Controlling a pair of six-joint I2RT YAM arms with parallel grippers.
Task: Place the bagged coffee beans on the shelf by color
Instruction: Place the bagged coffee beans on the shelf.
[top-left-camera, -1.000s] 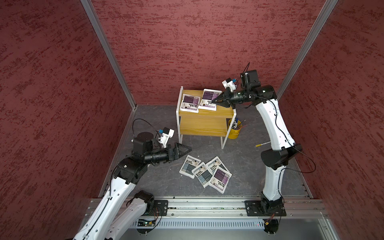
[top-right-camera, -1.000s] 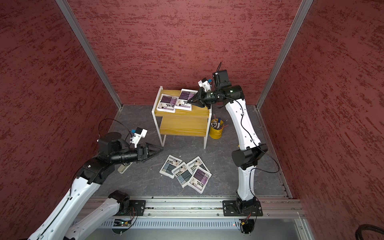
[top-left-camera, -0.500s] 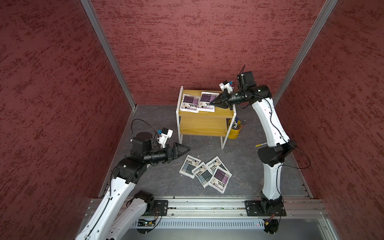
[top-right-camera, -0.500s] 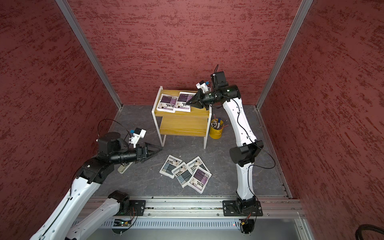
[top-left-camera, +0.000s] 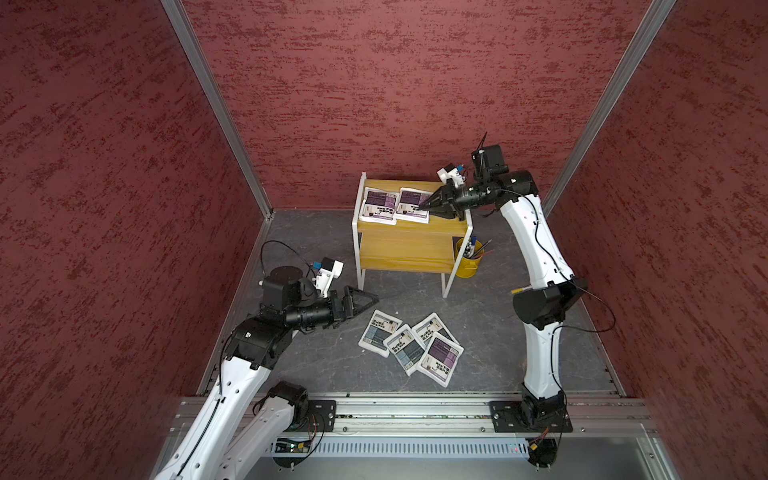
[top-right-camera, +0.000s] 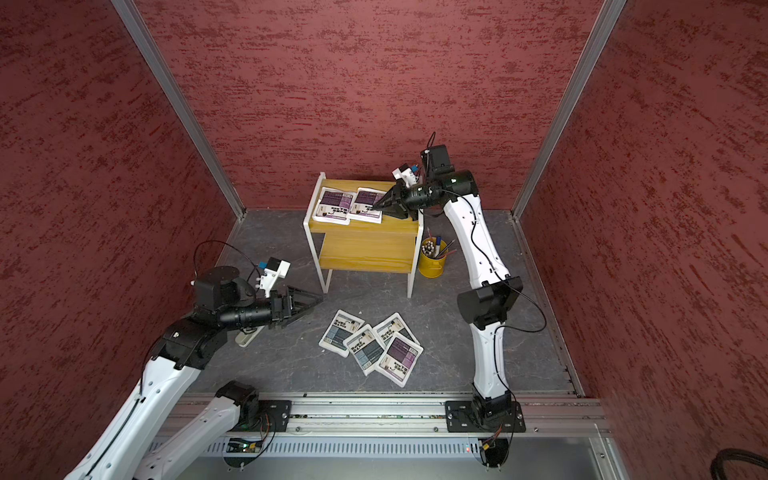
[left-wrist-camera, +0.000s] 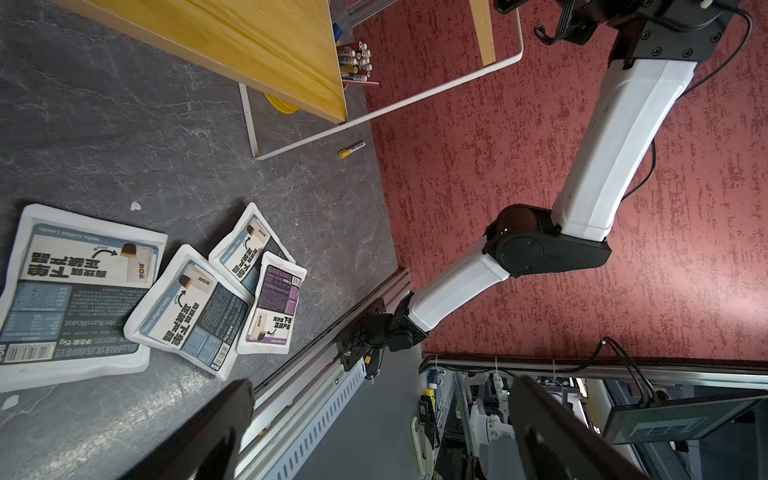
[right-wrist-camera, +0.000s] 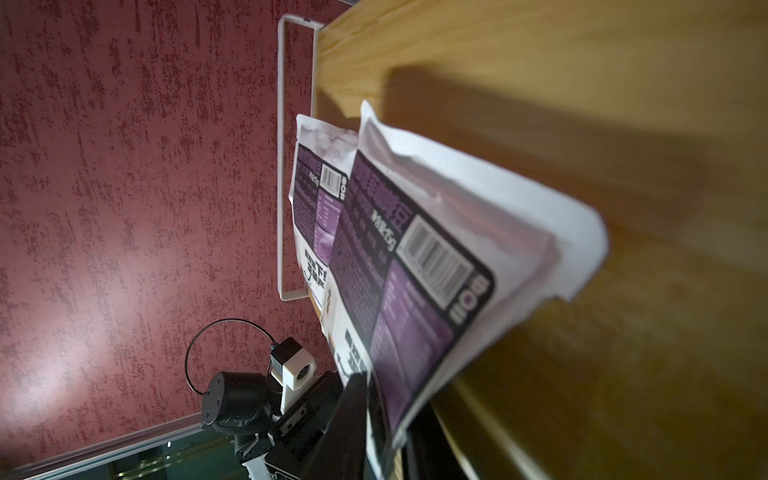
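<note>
Two purple bagged coffee beans (top-left-camera: 378, 205) (top-left-camera: 413, 204) lie side by side on the top board of the shelf (top-left-camera: 446, 226). My right gripper (top-left-camera: 424, 206) reaches over the shelf's right end to the nearer purple bag (right-wrist-camera: 407, 266). Its jaws stand slightly open, and the bag's raised edge lies between the fingertips of the right gripper (right-wrist-camera: 386, 399). Three grey-blue bags (top-left-camera: 380, 332) (top-left-camera: 405, 349) (top-left-camera: 432, 328) and one purple bag (top-left-camera: 440, 359) lie overlapping on the floor. My left gripper (top-left-camera: 372, 297) hovers wide open and empty, left of that pile.
A yellow pen cup (top-left-camera: 469, 259) stands on the floor by the shelf's right legs. A loose marker (left-wrist-camera: 352, 148) lies near the right arm's elbow. Red walls close in three sides, and the rail (top-left-camera: 415, 409) with both arm bases runs along the front.
The right gripper has lowered the second purple bag onto the top board, next to the first, and its jaws have begun to part. The left arm has stayed put.
</note>
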